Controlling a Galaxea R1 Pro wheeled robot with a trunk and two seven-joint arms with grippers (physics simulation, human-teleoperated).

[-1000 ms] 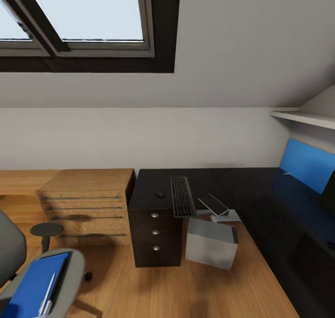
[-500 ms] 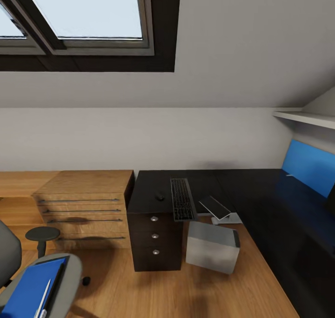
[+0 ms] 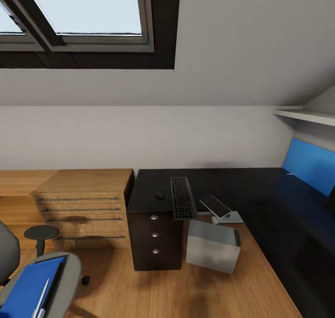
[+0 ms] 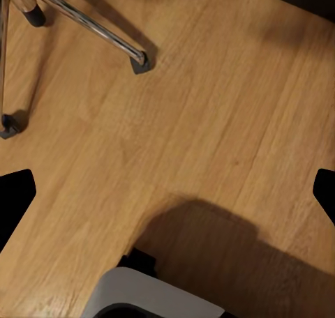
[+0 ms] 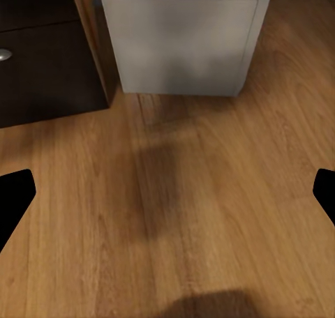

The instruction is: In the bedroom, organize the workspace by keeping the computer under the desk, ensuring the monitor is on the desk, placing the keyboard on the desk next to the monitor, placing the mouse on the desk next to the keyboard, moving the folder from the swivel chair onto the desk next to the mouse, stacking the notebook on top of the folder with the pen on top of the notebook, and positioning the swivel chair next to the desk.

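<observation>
We see the bench, long, black and glossy, running along the right wall and turning toward the window; its drawer unit with three round knobs is shut, so we cannot tell what it holds. The swivel chair stands well apart from it at the lower left; on castors it should roll with a push at the seat or back, though it may spin. The computer sits on the floor just beside the drawer unit, only partly under the bench edge; we judge it heavy and rigid, better shoved from a flat side than lifted. The keyboard lies on the bench, its near end overhanging the edge, stiff and light. The folder rests on the chair seat, flat and thin, so we would slide it toward the seat edge to pinch it. The mouse lies just beside the keyboard, smooth and rounded. The pen lies on the folder, slim and prone to roll.

Both pairs of fingers look spread, with nothing between them: left fingers, right fingers.
</observation>
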